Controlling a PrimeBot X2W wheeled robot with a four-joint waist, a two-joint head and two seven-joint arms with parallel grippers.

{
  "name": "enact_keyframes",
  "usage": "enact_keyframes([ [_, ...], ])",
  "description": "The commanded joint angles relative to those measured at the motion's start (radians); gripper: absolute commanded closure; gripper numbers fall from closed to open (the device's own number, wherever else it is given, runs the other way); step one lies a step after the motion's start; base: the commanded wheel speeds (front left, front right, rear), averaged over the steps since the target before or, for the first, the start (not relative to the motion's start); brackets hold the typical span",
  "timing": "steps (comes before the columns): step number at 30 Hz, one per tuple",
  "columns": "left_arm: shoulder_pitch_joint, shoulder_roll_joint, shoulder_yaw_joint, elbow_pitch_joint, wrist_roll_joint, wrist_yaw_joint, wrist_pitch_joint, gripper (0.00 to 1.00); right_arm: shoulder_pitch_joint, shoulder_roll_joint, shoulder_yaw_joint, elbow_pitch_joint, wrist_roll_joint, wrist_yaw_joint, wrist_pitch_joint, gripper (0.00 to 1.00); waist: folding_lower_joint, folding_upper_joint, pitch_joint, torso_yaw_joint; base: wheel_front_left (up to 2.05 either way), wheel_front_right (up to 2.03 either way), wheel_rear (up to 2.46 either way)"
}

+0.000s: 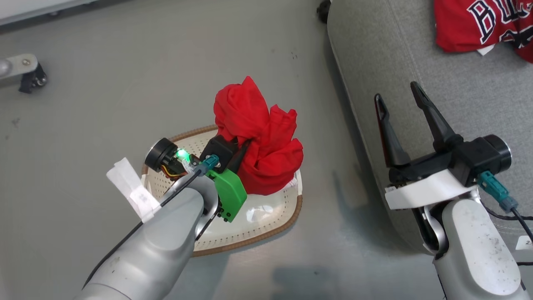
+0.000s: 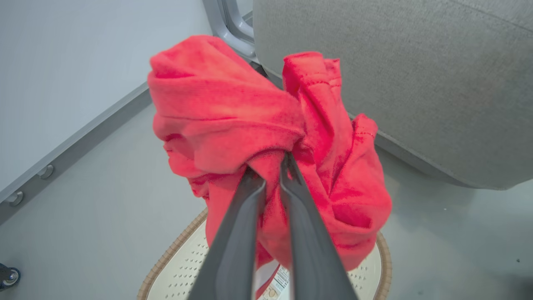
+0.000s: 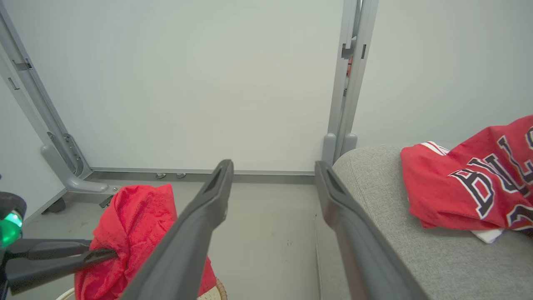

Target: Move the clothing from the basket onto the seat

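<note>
Two red garments make up the load, and one, the red jersey with navy-and-white "BULLS" lettering (image 1: 479,21), lies on the large grey woven-fabric seat cushion (image 1: 374,54), toward its far end. The other, a crumpled red fabric piece (image 1: 262,141), hangs bunched above the small cream-white perforated plastic basket (image 1: 266,210) with a brown woven-look rim; whether its lowest folds touch the basket floor I cannot tell. The left gripper (image 2: 268,166) has its two dark fingers pinched tight on a fold of that piece. The right gripper (image 1: 396,92) hovers over the seat's near edge, spread wide and holding nothing. The step in hand looks like the carry of the second garment. Next the left arm would need to swing right — high enough for trailing cloth to clear the cushion's rounded edge — then let go over the seat.
</note>
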Motion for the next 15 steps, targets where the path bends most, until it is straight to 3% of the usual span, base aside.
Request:
enact_keyframes([
  [1, 0.028, 0.01, 0.017, -0.031, -0.005, 0.009, -0.003, 1.0, 0.026, -0.007, -0.002, 0.008, 0.006, -0.001, -0.002, 0.0, 0.0001, -0.0001, -0.102, 0.054, 0.0, 0.0, 0.0],
  [15, 0.121, 0.036, 0.177, -0.318, 0.03, 0.031, -0.003, 1.0, 0.141, 0.007, -0.005, 0.034, 0.015, -0.001, -0.002, 0.0, 0.0001, -0.0001, -0.262, 0.077, 0.0, 0.0, 0.0],
])
